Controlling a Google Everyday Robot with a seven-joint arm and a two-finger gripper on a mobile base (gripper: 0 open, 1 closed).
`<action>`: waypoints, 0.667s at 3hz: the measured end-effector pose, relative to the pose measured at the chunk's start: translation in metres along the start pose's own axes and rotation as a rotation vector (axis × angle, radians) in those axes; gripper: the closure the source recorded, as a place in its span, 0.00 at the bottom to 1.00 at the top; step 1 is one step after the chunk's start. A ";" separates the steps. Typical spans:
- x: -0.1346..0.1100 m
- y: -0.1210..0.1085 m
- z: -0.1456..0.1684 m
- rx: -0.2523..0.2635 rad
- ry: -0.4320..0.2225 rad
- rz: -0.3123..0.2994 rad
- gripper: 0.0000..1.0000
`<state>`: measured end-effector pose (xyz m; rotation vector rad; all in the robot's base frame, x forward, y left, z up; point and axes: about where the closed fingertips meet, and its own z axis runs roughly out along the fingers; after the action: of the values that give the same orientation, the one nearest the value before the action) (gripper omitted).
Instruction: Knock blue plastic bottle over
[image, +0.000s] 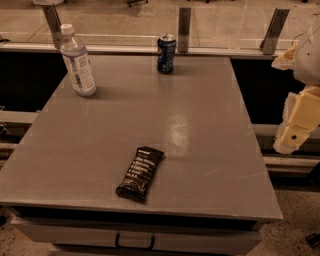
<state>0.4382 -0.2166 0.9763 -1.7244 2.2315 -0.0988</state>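
The blue plastic bottle (77, 61) stands upright at the far left of the grey table (200, 130). It is clear with a white cap and a pale label. My gripper (296, 125) hangs off the table's right edge, far from the bottle, pale and pointing down.
A dark blue soda can (166, 53) stands at the far edge near the middle. A black snack bar wrapper (140, 173) lies flat near the front. A glass railing with metal posts (184, 29) runs behind the table.
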 end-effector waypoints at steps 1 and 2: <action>0.000 0.000 0.000 0.000 0.000 0.000 0.00; -0.009 -0.001 0.004 -0.002 -0.027 -0.009 0.00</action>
<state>0.4420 -0.2082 0.9750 -1.7264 2.2056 -0.0750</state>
